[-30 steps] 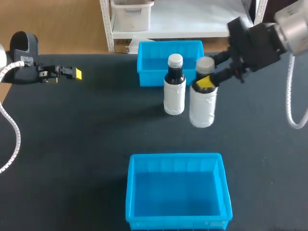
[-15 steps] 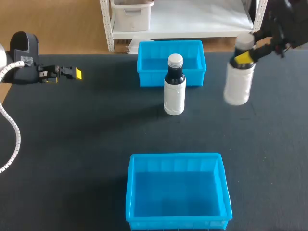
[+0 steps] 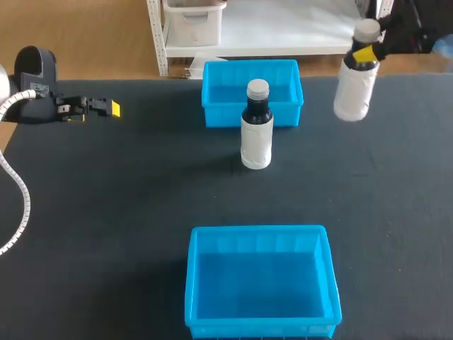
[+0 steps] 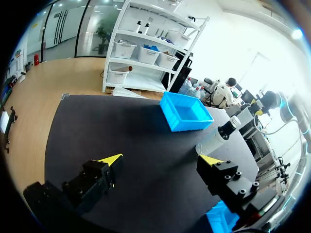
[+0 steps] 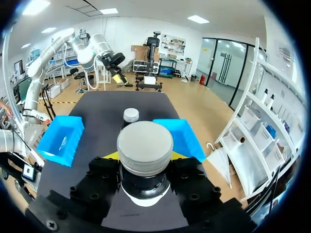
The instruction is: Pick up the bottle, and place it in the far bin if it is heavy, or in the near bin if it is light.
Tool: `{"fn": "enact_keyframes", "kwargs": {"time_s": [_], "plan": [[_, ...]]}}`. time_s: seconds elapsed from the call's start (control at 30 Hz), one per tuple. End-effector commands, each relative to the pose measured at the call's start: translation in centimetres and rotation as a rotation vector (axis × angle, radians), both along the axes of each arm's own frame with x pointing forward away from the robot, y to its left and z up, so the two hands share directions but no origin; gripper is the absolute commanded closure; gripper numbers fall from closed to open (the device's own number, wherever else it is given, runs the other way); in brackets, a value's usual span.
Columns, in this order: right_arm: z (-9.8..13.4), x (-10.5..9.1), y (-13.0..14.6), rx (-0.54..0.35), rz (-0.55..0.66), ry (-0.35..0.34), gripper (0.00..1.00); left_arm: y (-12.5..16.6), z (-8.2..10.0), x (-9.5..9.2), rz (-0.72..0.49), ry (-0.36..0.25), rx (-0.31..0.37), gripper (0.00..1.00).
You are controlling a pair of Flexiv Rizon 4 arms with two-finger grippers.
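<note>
Our right jaws remain clamped on the neck of the held bottle (image 3: 352, 88); we have carried it right and farther, and it now hangs above the far-right edge of the surface (image 3: 141, 212). The second bottle (image 3: 256, 127) stands unmoved, just near of the far bin (image 3: 251, 92). Our left jaws stay open at far left.

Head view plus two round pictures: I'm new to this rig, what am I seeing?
Two robot arms stand at a black table. The head view looks down from above and behind; each round picture comes from a camera on one arm's wrist. The right claw holds a dark bottle with a white label and silver cap by its neck, off the table. A second, matching bottle stands upright before the far blue plastic bin. The near blue plastic bin lies closest. The left claw is open, holding nothing.
</note>
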State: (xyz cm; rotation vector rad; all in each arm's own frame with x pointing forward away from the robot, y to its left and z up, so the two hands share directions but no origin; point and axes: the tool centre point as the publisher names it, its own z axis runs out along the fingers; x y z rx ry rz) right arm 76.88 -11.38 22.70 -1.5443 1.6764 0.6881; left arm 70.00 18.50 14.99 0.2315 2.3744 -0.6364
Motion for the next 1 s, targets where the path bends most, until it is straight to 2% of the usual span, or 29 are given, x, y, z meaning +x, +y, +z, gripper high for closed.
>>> {"fn": "enact_keyframes", "kwargs": {"time_s": [0.03, 0.5, 1.0], "plan": [[0.4, 4.5, 1.1, -0.002, 0.071, 0.034, 1.00, 0.0, 0.0, 0.0, 0.000, 0.000, 0.000, 0.00], [2.2, 8.8, 6.7, 0.006, 0.082, 0.011, 1.00, 0.0, 0.0, 0.0, 0.000, 0.000, 0.000, 0.00], [0.7, 11.6, 14.1, 0.029, 0.102, 0.044, 1.00, 0.0, 0.0, 0.0, 0.000, 0.000, 0.000, 0.00]]}}
